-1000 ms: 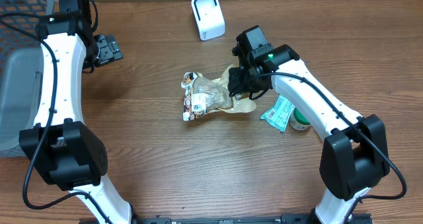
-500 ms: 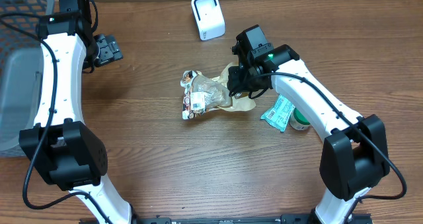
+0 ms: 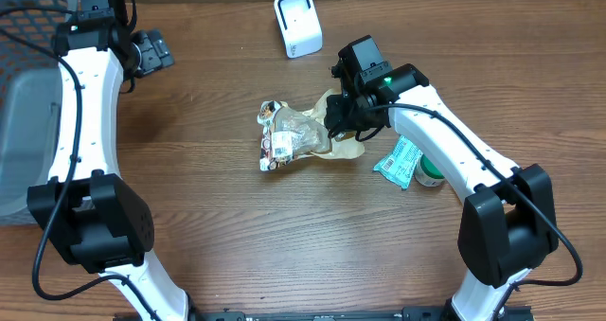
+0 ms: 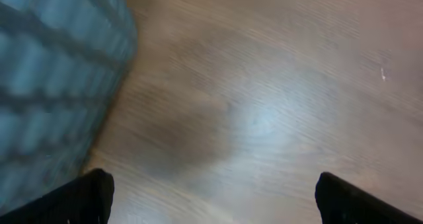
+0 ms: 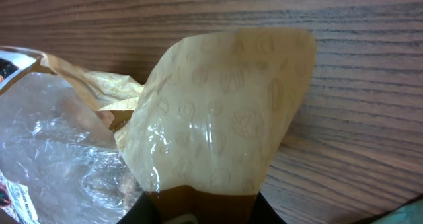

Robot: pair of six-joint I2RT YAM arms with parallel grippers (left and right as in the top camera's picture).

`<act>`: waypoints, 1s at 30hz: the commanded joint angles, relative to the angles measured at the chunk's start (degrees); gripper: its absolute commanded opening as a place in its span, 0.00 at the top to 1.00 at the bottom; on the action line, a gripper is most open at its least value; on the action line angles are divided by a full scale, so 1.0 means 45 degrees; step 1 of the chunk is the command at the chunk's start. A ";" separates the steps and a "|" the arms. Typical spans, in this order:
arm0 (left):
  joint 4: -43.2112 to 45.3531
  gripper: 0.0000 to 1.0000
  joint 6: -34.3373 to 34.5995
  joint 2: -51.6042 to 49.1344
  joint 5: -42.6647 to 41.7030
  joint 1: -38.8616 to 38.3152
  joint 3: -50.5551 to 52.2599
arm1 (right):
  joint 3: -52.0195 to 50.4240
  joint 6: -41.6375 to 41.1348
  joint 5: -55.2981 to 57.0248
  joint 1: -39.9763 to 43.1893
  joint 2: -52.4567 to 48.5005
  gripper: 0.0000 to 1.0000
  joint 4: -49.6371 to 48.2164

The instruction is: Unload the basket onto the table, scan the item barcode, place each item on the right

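Looks straight down from high over the wooden table, taking in the white scanner at the far edge and the grey basket at picture left. From the left wrist, faces down on blurred bare wood, sharing that basket's corner with the top view. From the right wrist, sits very close on the tan pouch, filling about half the frame with it, seen mid-table from above.

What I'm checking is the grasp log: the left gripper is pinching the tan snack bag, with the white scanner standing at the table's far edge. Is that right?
Not the left: the right gripper pinches the tan snack bag, as the right wrist view shows. The left gripper is open, holding nothing. The white scanner does stand at the far edge.
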State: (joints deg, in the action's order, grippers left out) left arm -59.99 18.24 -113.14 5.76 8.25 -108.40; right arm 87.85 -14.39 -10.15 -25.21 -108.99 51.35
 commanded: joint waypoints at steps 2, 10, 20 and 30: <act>-0.0787 0.02 -0.0520 0.0209 -0.5406 -0.0131 -0.0034 | 0.0340 -0.0466 -0.1020 0.0044 0.0476 0.85 -0.0452; -0.2307 0.12 -0.4906 0.0209 -1.0763 -0.1457 0.0058 | 0.0340 -0.1078 -0.3585 0.0539 0.0476 0.85 -0.0918; -0.2535 0.06 -0.5212 0.0209 -1.0360 -0.3045 0.0058 | 0.0340 -0.1282 -0.5916 0.1710 0.0476 0.86 -0.1608; -0.2535 0.26 -0.5212 0.0209 -1.0176 -0.3492 0.0063 | 0.0340 -0.1860 -0.7475 0.1715 0.0476 0.86 -0.2963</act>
State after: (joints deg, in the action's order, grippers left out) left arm -71.22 -3.70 -113.14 -40.03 -7.05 -108.31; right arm 87.85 -21.47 -39.62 -17.56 -108.99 39.29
